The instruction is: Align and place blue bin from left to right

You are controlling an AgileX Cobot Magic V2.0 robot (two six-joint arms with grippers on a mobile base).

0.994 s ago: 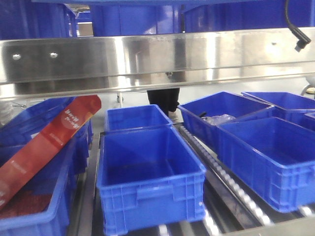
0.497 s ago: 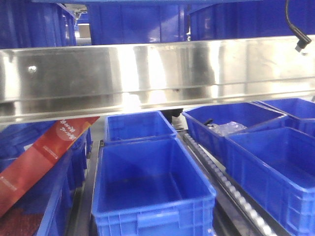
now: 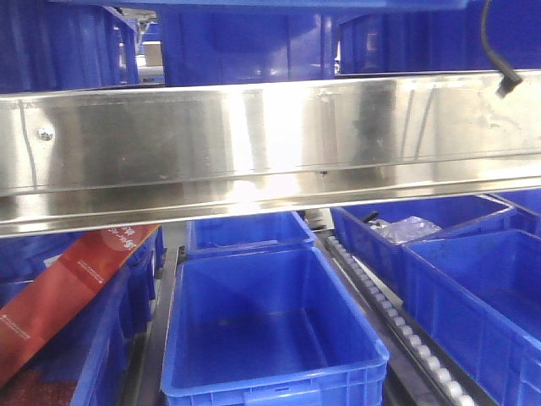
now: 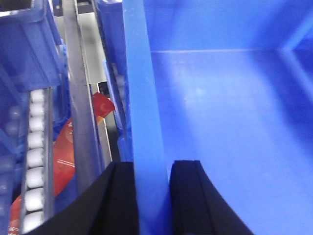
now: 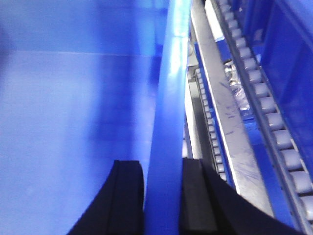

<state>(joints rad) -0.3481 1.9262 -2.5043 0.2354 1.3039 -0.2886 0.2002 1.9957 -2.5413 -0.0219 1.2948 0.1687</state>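
I have the blue bin at the top edge of the front view, above the wide steel shelf beam, with its open top facing up and nothing that I can see inside. A smaller blue bin sits just behind a larger one in the middle lane of the rack. To its left a red carton leans at a slant across the darker bins there, and to its right a roller track runs between it and the right-hand bins, the far one of which holds a clear plastic bag. On my left wrist camera the left gripper straddles the bin's left wall: one black finger on the outer face and the other on the inner face, both pressed against the thick rim, so the pincer is narrow and clamped on the wall. Beyond it I see white rollers and the carton's red corner. On my right wrist camera the right gripper does the same on the opposite wall, with a finger inside the bin and its mate outside, pinching the rim between them. A steel rail lies just beside that wall.
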